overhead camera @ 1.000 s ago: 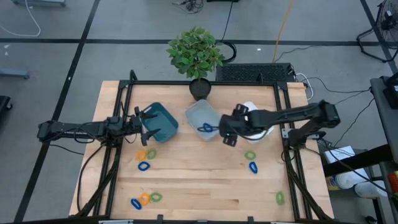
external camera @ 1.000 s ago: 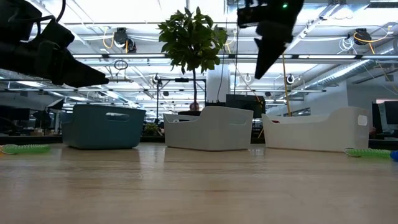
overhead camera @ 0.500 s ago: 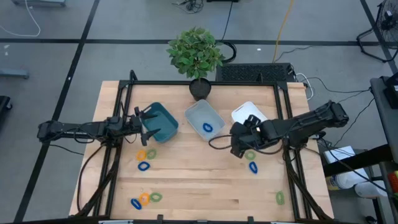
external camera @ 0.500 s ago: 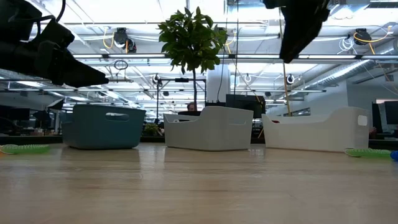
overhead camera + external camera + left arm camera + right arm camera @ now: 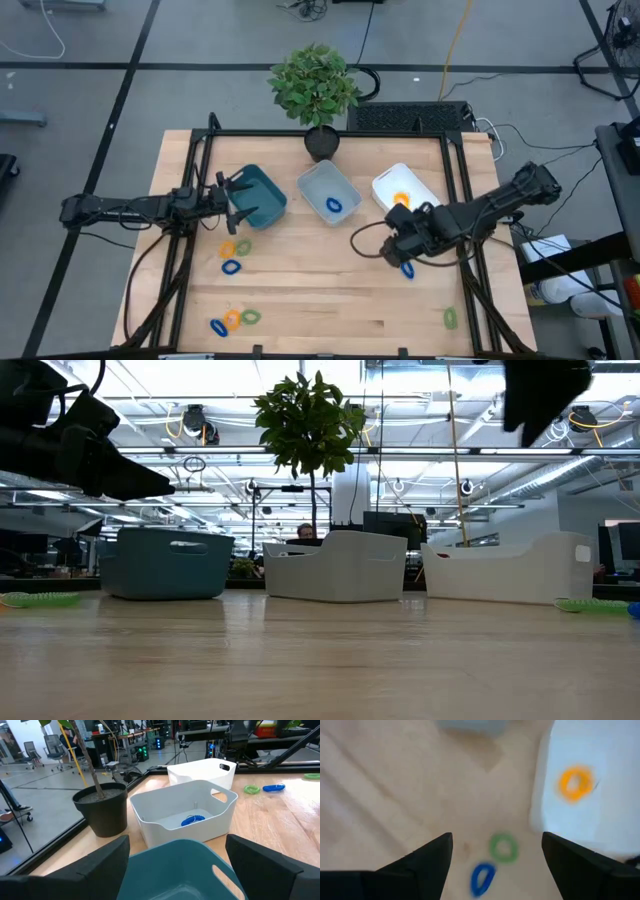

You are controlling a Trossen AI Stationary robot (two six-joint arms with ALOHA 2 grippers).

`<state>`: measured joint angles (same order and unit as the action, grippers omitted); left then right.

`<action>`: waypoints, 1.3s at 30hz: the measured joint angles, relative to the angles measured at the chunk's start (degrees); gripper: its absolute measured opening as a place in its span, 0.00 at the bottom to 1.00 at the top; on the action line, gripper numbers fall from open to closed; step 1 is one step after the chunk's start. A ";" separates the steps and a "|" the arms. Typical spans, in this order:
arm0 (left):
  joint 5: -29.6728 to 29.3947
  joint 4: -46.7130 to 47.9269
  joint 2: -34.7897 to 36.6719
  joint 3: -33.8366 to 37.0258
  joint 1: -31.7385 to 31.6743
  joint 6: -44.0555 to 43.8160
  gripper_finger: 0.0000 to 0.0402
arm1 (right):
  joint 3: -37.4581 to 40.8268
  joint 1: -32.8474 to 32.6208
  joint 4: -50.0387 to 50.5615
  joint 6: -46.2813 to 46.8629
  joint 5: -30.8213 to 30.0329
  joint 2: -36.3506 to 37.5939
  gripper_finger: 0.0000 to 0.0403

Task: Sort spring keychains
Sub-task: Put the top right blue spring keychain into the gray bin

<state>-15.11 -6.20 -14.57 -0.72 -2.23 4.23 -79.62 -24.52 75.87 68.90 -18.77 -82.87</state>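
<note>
Above a green keychain (image 5: 503,847) and a blue keychain (image 5: 482,878), the right gripper (image 5: 495,865) hangs partly open, empty.

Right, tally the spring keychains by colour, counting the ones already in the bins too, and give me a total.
Blue keychains: 4 (one in the grey bin, three on the table)
Orange keychains: 3 (one in the white bin, two on the table)
Green keychains: 4 (all on the table, one hidden in the high view)
Total: 11
</note>
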 joint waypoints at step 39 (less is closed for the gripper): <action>0.00 0.00 0.00 0.01 -0.01 0.00 0.83 | 15.95 -10.09 -11.17 21.29 14.39 -0.44 0.72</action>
<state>-15.11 -6.20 -14.57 -0.71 -2.24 4.23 -63.67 -34.61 64.70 90.19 -4.38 -83.31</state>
